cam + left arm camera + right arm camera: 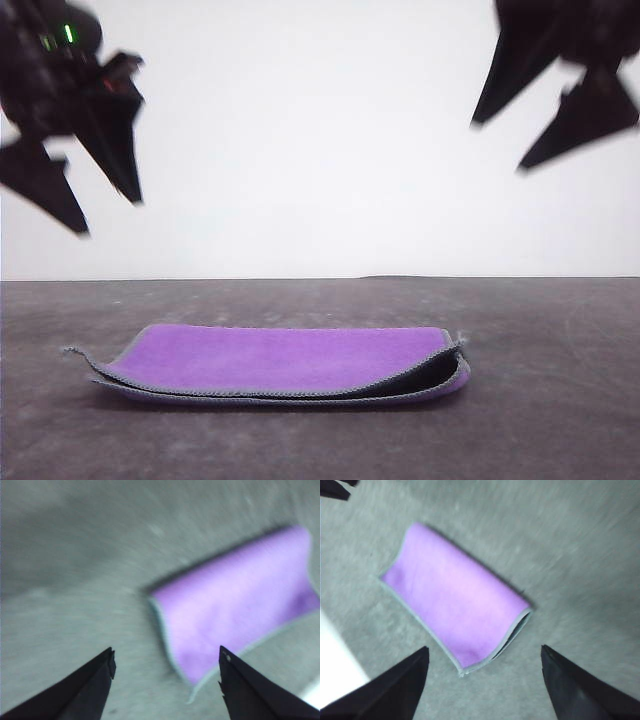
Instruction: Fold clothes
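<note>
Purple side up, our folded cloth (285,362) lies flat on the grey bench (560,400), below and between both grippers. We have the left gripper (105,215) spread wide, nothing in it; the right gripper (497,145) is likewise released, both well above the cloth.

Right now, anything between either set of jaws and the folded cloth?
Nothing visible. The cloth lies folded, purple side up, alone on the grey table. The left gripper and right gripper both hang open above it, with bare tabletop and air between them and the cloth.
</note>
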Tool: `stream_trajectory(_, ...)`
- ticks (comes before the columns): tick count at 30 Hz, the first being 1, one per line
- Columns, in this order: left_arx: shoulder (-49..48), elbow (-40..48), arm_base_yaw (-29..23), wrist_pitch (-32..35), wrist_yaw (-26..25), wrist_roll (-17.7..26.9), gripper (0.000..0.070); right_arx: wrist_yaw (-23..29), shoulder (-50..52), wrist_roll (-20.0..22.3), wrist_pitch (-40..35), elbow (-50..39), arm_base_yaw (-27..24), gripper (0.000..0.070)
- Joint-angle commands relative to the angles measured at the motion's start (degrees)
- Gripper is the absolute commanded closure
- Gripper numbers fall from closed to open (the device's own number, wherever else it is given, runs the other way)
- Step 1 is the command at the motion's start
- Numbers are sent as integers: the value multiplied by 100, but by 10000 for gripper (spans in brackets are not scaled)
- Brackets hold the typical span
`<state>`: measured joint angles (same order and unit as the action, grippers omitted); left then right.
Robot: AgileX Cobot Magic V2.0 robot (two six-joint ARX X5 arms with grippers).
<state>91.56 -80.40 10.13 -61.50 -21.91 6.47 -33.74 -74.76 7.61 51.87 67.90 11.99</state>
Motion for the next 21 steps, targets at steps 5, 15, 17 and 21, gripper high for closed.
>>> stream_trajectory(5, -1098, -20, 7, -63, 515, -278, 299, 575, 1364, -426, 307, 121, 26, 253)
stream_trajectory(15, -2752, 1374, -88, 149, 583, -434, 299, 1089, 2816, -782, 792, -442, 24, 253)
stream_trajectory(17, -2991, 1735, -120, 235, 582, -502, 299, 1044, 2871, -985, 656, -725, 26, 252)
stream_trajectory(21, -3290, 2201, -215, 370, 583, -589, 299, 554, 2830, -1448, -12, -1516, 26, 251)
